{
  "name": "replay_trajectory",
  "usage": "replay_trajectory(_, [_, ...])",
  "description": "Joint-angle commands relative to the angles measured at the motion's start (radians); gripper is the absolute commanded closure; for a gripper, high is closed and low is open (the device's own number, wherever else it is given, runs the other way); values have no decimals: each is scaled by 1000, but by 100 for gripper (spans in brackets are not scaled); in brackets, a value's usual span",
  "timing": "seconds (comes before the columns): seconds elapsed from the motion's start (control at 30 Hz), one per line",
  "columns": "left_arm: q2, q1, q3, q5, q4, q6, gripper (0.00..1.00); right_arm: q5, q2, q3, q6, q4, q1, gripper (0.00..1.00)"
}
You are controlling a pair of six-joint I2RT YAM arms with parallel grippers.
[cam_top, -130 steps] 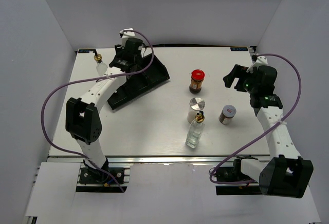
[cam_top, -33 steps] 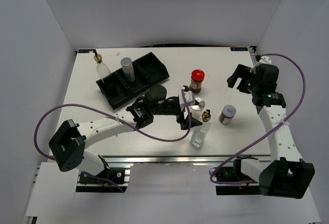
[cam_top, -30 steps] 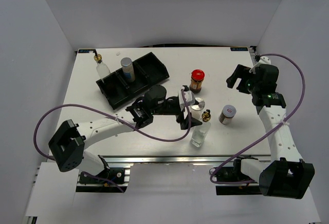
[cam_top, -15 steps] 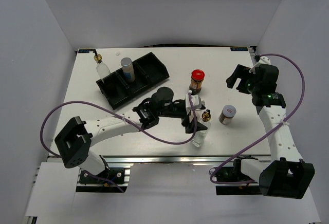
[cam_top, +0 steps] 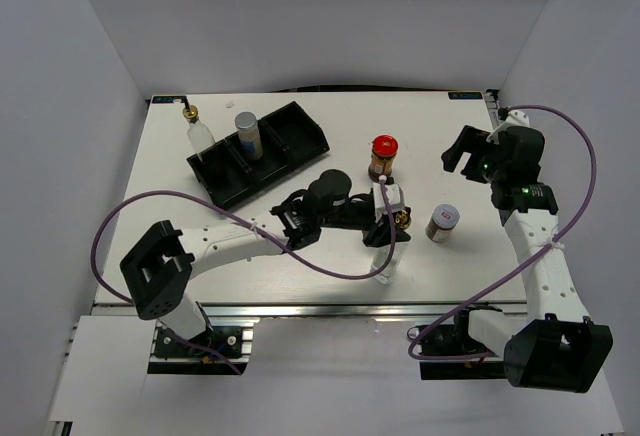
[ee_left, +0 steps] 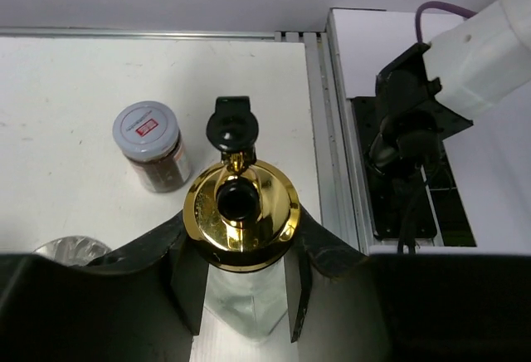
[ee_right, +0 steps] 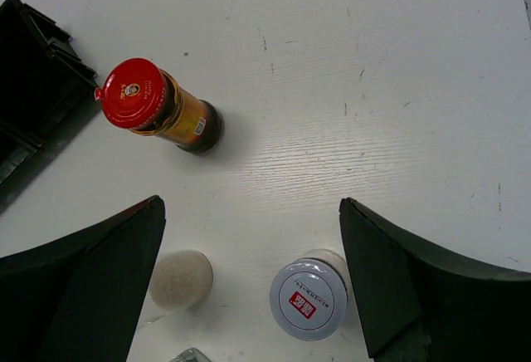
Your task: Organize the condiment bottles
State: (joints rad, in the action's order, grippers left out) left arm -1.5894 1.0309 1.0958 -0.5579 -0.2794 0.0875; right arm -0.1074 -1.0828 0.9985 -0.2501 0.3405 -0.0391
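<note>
My left gripper (cam_top: pixel 386 228) is shut on a clear glass bottle (ee_left: pixel 246 305) with a gold spout (ee_left: pixel 241 212), which stands near the table's front; the fingers (ee_left: pixel 189 289) press its two sides. A silver-capped white shaker (ee_left: pixel 70 251) stands just beside it. The silver-lidded brown jar (cam_top: pixel 443 222) is to the right and the red-lidded dark jar (cam_top: pixel 384 156) is behind. My right gripper (cam_top: pixel 465 151) is open and empty, above the table behind the brown jar (ee_right: pixel 309 300) and to the right of the red-lidded jar (ee_right: pixel 137 96). The second glass bottle (cam_top: pixel 197 128) stands at the far left. A second shaker (cam_top: pixel 247 134) stands in the tray.
The black compartmented tray (cam_top: pixel 290 141) lies at an angle at the back left. The table's front edge and rail (ee_left: pixel 332 171) run close beside the held bottle. The left arm's purple cable (cam_top: pixel 330 271) loops over the table's front.
My left gripper has moved right, past the shaker, and its fingers now sit around the front glass bottle. The right arm has not moved.
</note>
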Motion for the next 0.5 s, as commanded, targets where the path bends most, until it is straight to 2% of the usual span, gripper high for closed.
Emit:
replay_trajectory(0.0, [68,4,9,62,25,-11,100,9,27,-6,14,-40,-2,11])
replay_trajectory(0.1, [127,4,-4,218,33,-28,100,2,32,-6,12,-47,-2,11])
replay_trajectory(0.13, [164,4,-23,334,16,-54,100,-1,32,-6,14,-47,-2,11])
replay_trajectory(0.2, [206,4,-43,477,9,-77,100,0,34,-6,14,-49,-2,11])
replay_trajectory(0.23, [247,4,-53,659,16,-77,100,-2,37,-8,14,-47,-2,11])
replay_trajectory(0.3, [282,4,-68,842,54,-77,100,-3,40,-12,14,-54,-2,11])
replay_trajectory(0.33, [311,4,-67,1004,80,-78,100,-8,43,-18,14,-63,-2,11])
replay_trajectory(0.43, [354,1,-62,1244,150,-115,100,-15,41,-23,11,-70,-2,11])
replay_trajectory(0.47, [379,-8,-66,1394,157,-123,100,-14,40,-23,12,-72,-2,11])
